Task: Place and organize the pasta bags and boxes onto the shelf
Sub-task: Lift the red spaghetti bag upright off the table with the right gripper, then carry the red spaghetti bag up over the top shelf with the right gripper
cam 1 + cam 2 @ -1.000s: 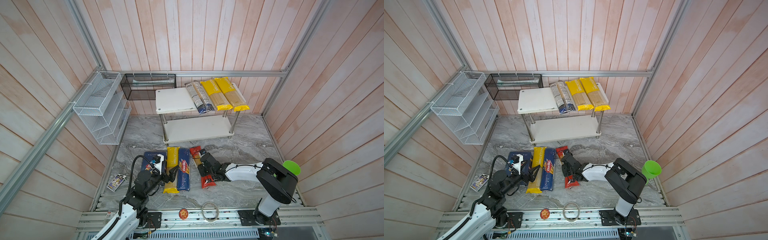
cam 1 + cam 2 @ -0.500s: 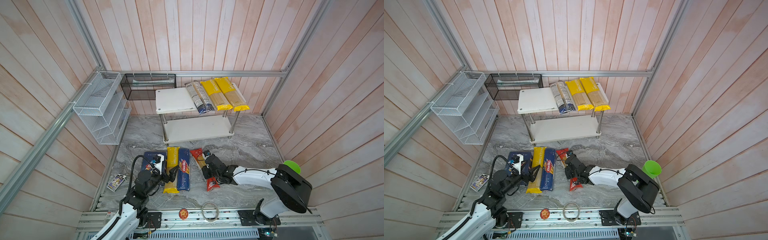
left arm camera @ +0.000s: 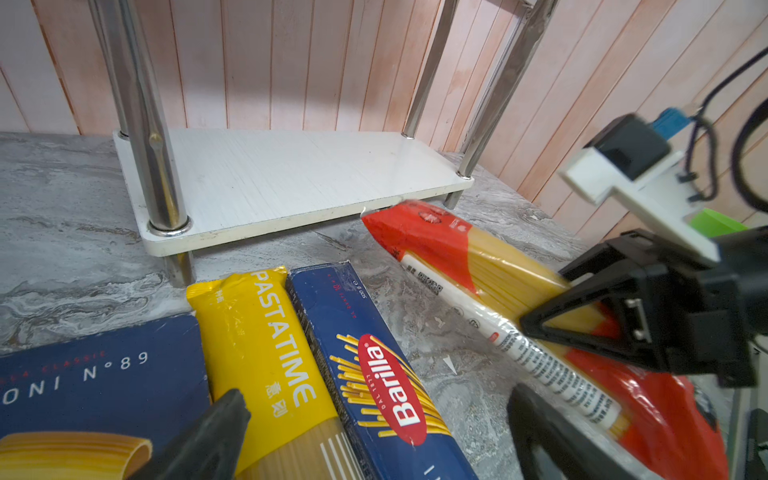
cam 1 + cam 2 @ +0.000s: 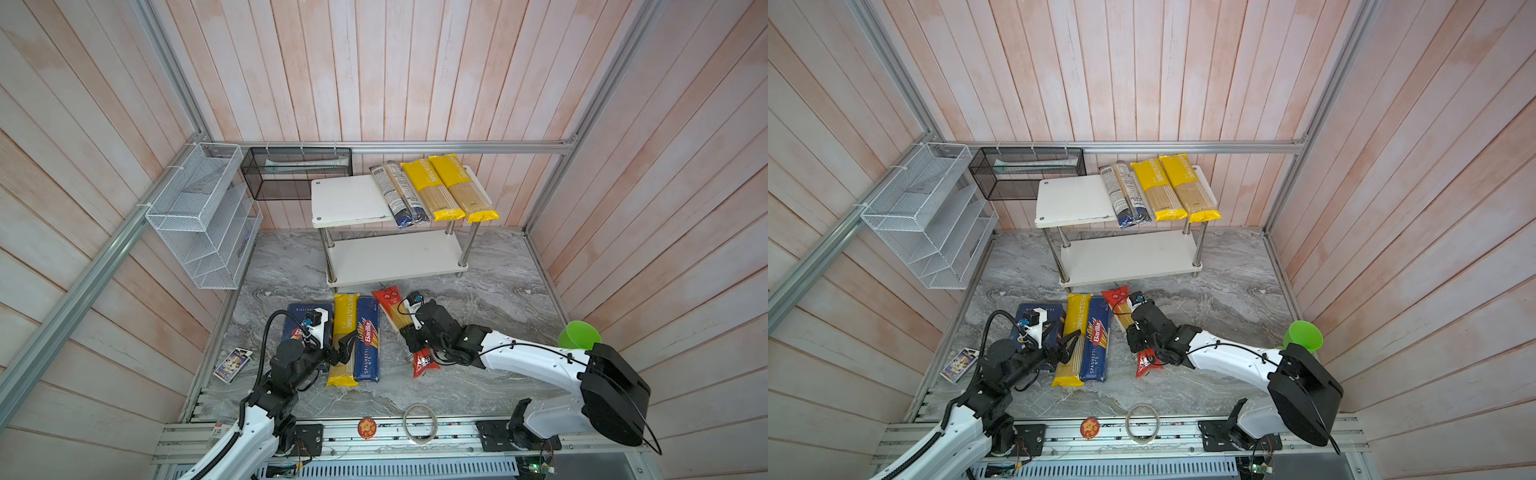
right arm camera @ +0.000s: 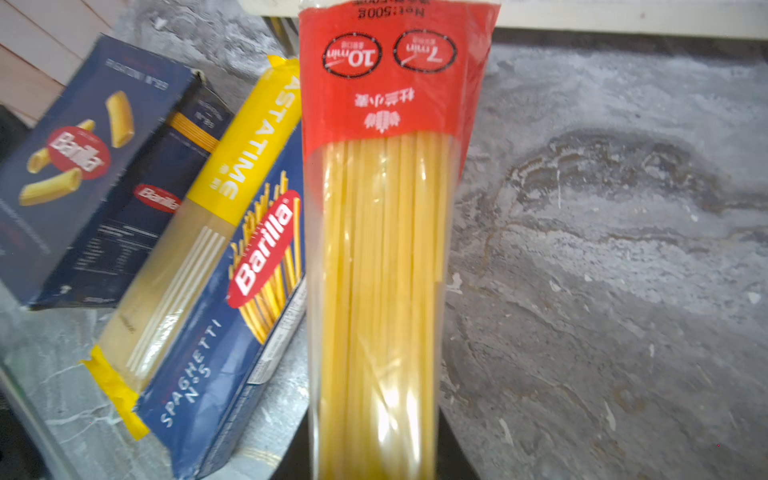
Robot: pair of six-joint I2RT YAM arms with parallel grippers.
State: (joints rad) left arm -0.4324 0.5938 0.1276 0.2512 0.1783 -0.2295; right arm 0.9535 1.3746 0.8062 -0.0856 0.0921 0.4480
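While the right tool (image 4: 409, 338) is clamped across the middle of the red bag (image 4: 390, 307), that bag hangs at a slant above the marble surface (image 4: 478, 299) just in front of the shelf (image 4: 353, 199), its red printed end pointing at the lower white board. The right wrist view looks straight along the red bag (image 5: 374, 249), with its spaghetti running out from between the jaws. To its left, three things lie side by side and touching: the rigatoni box (image 4: 301, 311), a yellow bag (image 4: 347, 316) and the spaghetti box (image 4: 368, 353), all lengthwise toward the shelf. The left tool (image 4: 345, 345) hangs over the near half of that yellow bag with its jaws spread wide, holding nothing. On the right half of the shelf's top board rest the clear bag (image 4: 399, 195) and two more yellow bags (image 4: 432, 187), close together, their near ends overhanging the front edge.
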